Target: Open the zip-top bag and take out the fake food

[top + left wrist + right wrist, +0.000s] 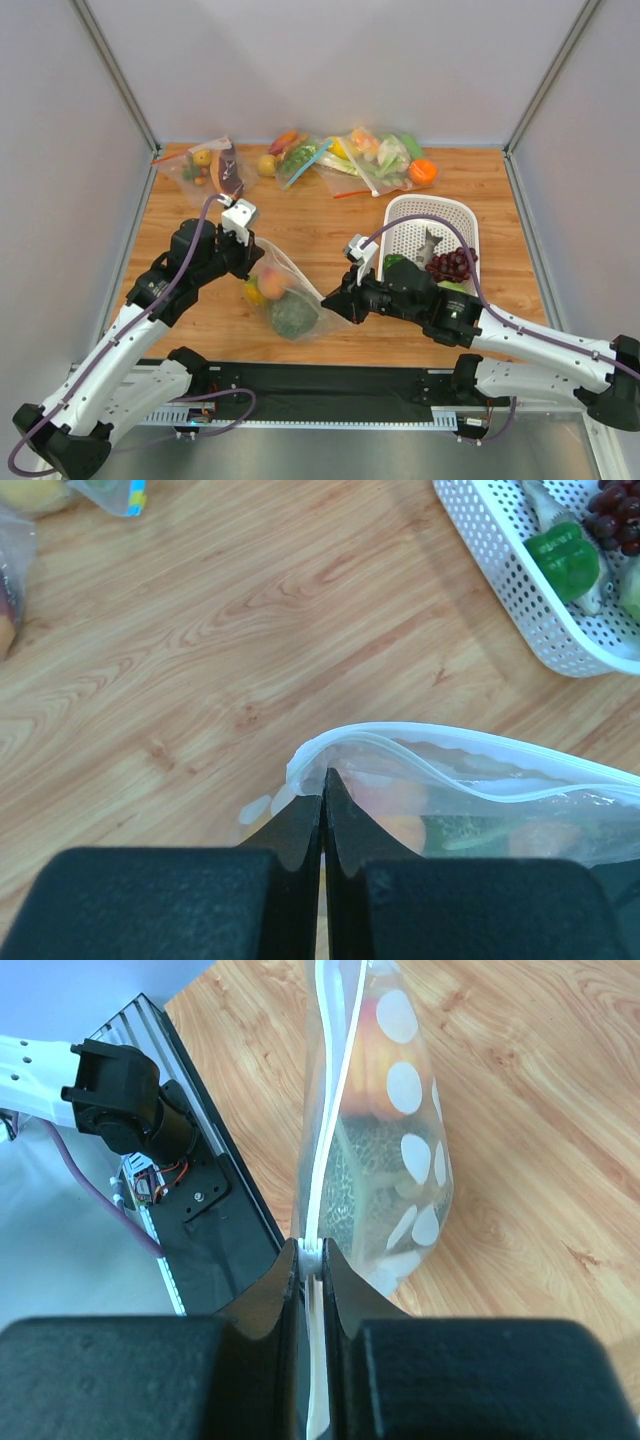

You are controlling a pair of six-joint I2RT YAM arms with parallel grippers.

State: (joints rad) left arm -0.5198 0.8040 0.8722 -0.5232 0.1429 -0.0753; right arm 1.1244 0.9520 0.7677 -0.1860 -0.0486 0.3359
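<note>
Since both grippers are pinched on the zip-top bag (300, 290), I read the step as opening the seal. L gripper (322, 778) is clamped on the bag's corner at one end of the zip. R gripper (310, 1252) is clamped on the zip strip at the other end. Bag is strung between them, near the middle of the near edge. Fake food (292, 316) is inside: grey-green ball, peach (270, 281), sth yellow beside it. Mouth looks partly gaped in L wrist view; can't tell how far. To do it well I'd grip one lip per side, pull apart slowly, and keep the mouth up so nothing drops. Wooden table (330, 225); white basket (402, 212) toward R edge; other filled bags (372, 160) along far edge; plain grey walls (300, 70) on three sides.
</note>
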